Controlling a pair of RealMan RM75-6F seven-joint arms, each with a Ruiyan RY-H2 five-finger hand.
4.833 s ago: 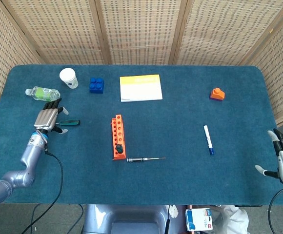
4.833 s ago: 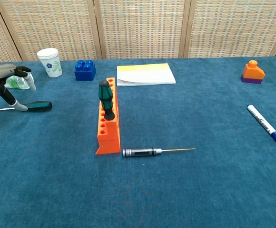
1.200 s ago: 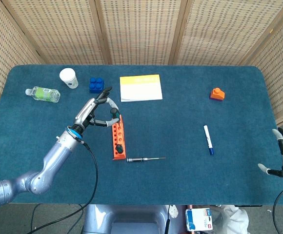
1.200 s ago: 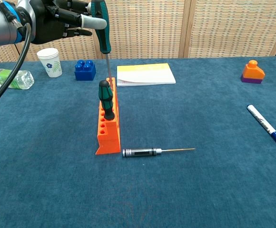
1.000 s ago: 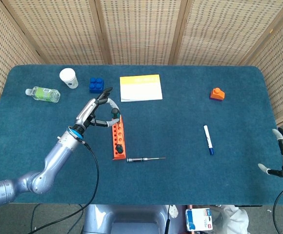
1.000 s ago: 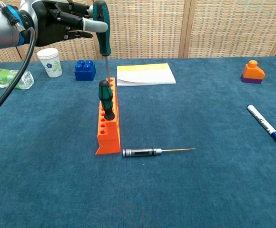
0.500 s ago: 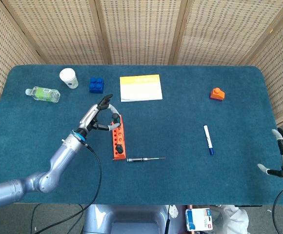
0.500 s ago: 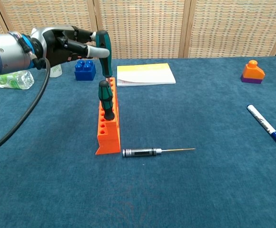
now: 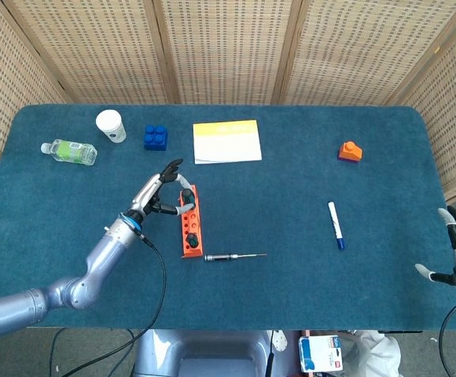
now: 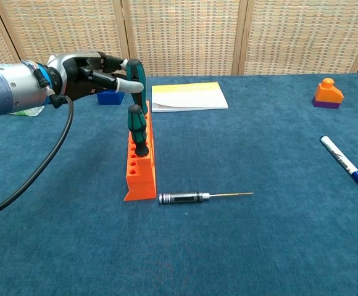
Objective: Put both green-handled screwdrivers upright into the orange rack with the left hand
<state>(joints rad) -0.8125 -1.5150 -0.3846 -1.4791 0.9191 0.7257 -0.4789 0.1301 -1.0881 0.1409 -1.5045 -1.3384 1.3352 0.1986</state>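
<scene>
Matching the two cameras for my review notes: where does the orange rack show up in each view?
Head view: the orange rack lies left of centre, just right of the left hand.
Chest view: the orange rack sits left of centre, running away from the camera.
Shared landmark: the yellow notepad lies beyond the rack's far end, slightly right.

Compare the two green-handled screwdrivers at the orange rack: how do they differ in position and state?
The far screwdriver is pinched by the left hand at the far end of the orange rack; the near screwdriver stands free nearer the front, with no hand on it. In the chest view the far screwdriver's handle reaches higher than the near one's. Both are upright, with green-and-black handles.
</scene>
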